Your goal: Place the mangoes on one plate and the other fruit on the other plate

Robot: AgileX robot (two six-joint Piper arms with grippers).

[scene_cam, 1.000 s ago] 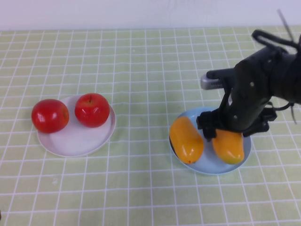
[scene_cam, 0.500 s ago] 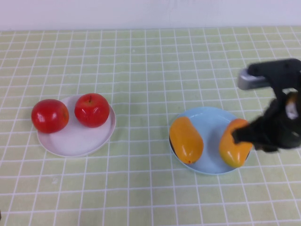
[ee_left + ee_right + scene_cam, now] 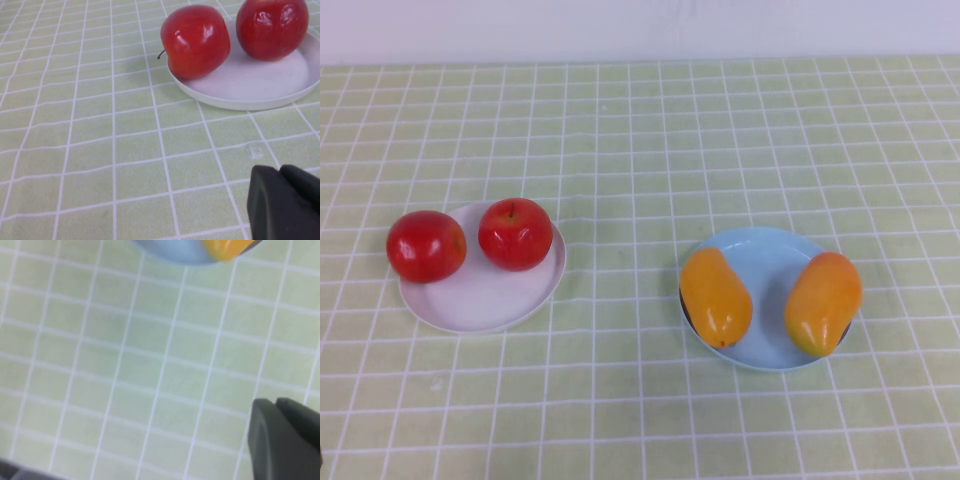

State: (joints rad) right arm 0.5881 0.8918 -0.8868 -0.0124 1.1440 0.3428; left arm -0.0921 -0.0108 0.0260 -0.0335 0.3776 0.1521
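The right arm has pulled out of the high view, leaving both mangoes [image 3: 716,296] [image 3: 822,302] on the light blue plate [image 3: 767,252]; the right-hand one now leans on its rim. Both red apples [image 3: 426,245] [image 3: 516,233] sit on the white plate [image 3: 485,300], so the sorting looks complete. The right gripper [image 3: 285,440] hangs over bare tabletop [image 3: 640,140], near the blue plate's edge. The left gripper [image 3: 282,202] rests low, near the white plate. Whether either gripper is spread or pressed together I cannot tell.
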